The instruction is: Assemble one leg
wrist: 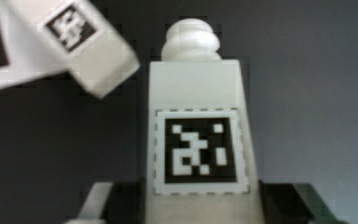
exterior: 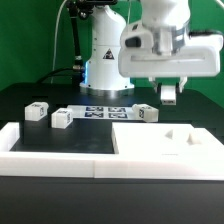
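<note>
My gripper (exterior: 168, 90) is shut on one leg (exterior: 168, 95), a small white post, and holds it in the air above the far right of the table. In the wrist view the held leg (wrist: 197, 110) stands between the fingers (wrist: 108, 202). Its tag faces the camera and a rounded peg sits on its far end. Three more legs lie on the black table: two at the exterior view's left (exterior: 37, 111) (exterior: 61, 118) and one near the middle (exterior: 146, 111). One of them shows beside the held leg in the wrist view (wrist: 78, 45).
The marker board (exterior: 105, 111) lies at the back middle. A large flat white panel (exterior: 165, 148) lies at the front right. A white raised frame (exterior: 25, 142) runs along the front and the exterior view's left. The robot base (exterior: 100, 60) stands behind.
</note>
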You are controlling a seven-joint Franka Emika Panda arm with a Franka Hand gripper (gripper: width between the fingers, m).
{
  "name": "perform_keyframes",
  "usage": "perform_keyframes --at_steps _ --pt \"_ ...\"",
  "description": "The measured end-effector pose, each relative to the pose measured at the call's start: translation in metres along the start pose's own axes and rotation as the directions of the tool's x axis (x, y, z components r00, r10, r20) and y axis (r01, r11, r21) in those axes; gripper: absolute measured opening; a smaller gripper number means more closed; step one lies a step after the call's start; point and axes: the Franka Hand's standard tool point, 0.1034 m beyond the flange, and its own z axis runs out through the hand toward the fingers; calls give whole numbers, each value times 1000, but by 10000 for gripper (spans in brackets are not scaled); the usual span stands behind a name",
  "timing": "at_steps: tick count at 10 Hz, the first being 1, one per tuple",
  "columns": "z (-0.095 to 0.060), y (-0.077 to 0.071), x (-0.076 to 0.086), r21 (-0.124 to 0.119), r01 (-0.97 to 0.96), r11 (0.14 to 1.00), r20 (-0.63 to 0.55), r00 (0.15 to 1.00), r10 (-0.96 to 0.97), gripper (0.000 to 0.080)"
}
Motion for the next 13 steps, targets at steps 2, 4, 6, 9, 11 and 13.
perform_keyframes --at_steps 2,4,6,9,11,13 --pt "-23 -4 13 7 35 999 -117 993 -34 291" --pt "-29 -15 26 10 62 998 -245 968 -58 291" --pt "-27 -17 26 17 72 997 -367 928 -61 291" --pt "-44 -31 39 -24 175 984 -544 824 -160 291" --pt "-57 -38 50 -31 214 976 -625 758 -186 291" --pt "-49 -37 45 -33 220 975 -632 751 -191 291"
